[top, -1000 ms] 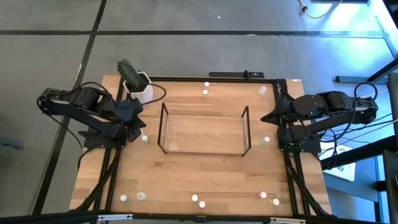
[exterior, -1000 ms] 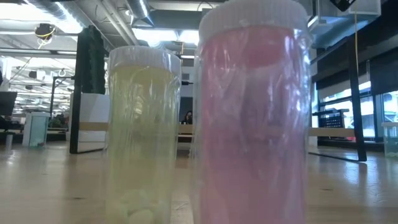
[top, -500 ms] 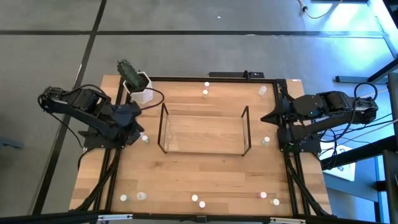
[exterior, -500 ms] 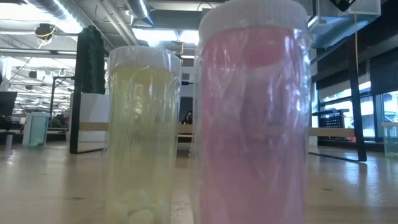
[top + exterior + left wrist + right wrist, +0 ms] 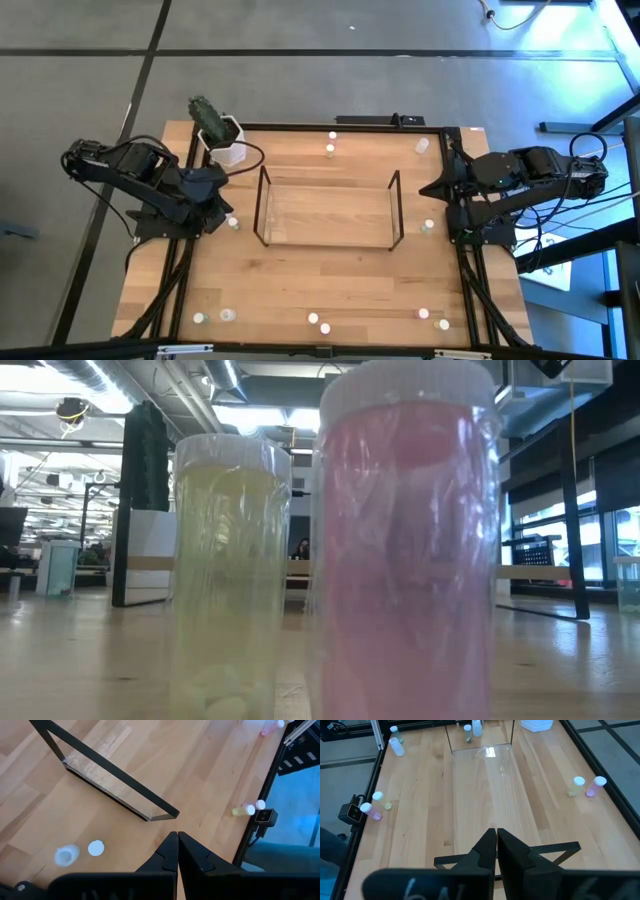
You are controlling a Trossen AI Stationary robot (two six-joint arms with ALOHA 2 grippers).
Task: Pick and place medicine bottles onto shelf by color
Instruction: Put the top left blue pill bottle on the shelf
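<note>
High view: the shelf [image 5: 327, 210] stands mid-surface, with medicine bottles [image 5: 313, 319] scattered along the surface's [image 5: 300, 280] edges. One bottle [image 5: 233, 223] lies just beside the left pincer [image 5: 222, 192] and another [image 5: 428, 226] near the right pincer [image 5: 432, 188]. A white plant pot [image 5: 228, 150] sits at the far left corner.

Low view: a yellowish bottle [image 5: 232, 575] and a pink bottle [image 5: 405, 540] fill the picture, blocking most of the surface. No writing can be read on them.

Left wrist view: the left pincer [image 5: 178, 851] is pressed together and holds nothing, with the shelf's frame [image 5: 105, 772] beyond.

Right wrist view: the right pincer [image 5: 496, 846] is likewise closed and empty, facing the shelf [image 5: 485, 770].
</note>
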